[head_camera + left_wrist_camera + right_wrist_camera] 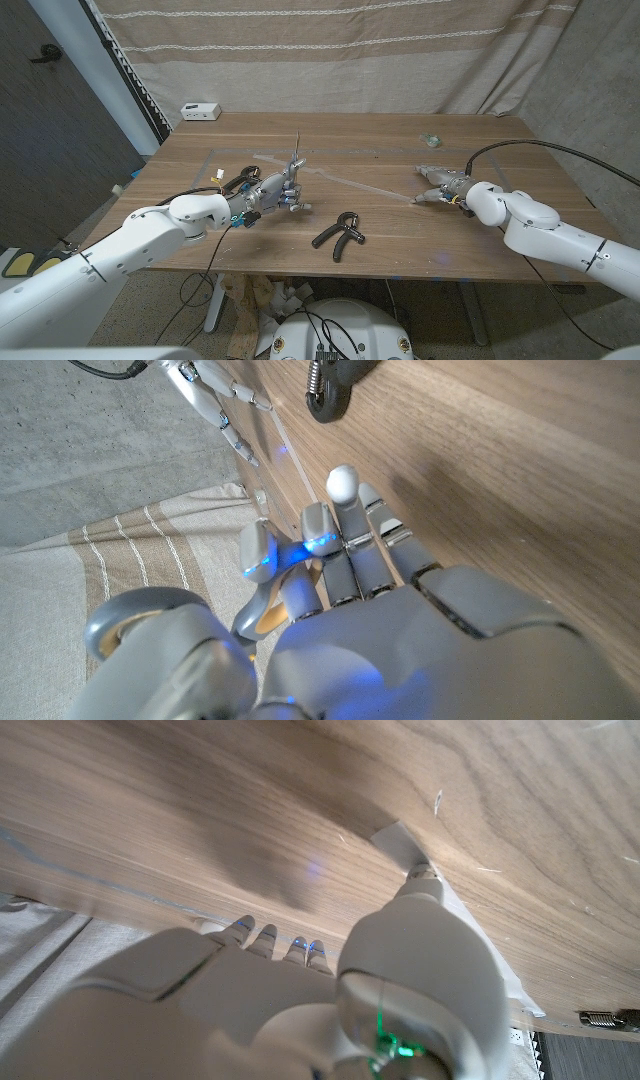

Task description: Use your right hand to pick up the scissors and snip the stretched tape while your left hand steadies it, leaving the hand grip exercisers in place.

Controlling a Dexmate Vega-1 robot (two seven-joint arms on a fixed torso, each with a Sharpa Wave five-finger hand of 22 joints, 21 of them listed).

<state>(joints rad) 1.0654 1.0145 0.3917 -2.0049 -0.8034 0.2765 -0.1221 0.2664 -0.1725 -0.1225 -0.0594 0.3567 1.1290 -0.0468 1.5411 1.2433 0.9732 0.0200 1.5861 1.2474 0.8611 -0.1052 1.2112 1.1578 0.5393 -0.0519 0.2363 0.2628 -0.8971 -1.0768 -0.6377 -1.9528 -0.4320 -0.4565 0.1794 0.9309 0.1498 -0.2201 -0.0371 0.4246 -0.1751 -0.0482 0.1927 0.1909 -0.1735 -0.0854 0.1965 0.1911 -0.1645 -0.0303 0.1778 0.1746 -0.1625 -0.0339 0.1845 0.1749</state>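
My left hand (283, 190) grips the scissors (296, 158), whose blades point up and away over the wooden table (380, 140); in the left wrist view my fingers (345, 530) are curled around a handle loop, though most of the tool is hidden behind them. The tape (350, 183) runs as a thin pale strip across the table from near the scissors toward my right hand (445, 186), faint and hard to trace along its middle. My right hand is open at the strip's near end, a fingertip (425, 875) at the white tape end (400, 845) on the wood; the other fingers are mostly blocked by the hand's back. One black hand grip exerciser (340, 232) lies just nearer me than the tape, between my hands; only its coil and one handle show at the left wrist view's edge (335, 382).
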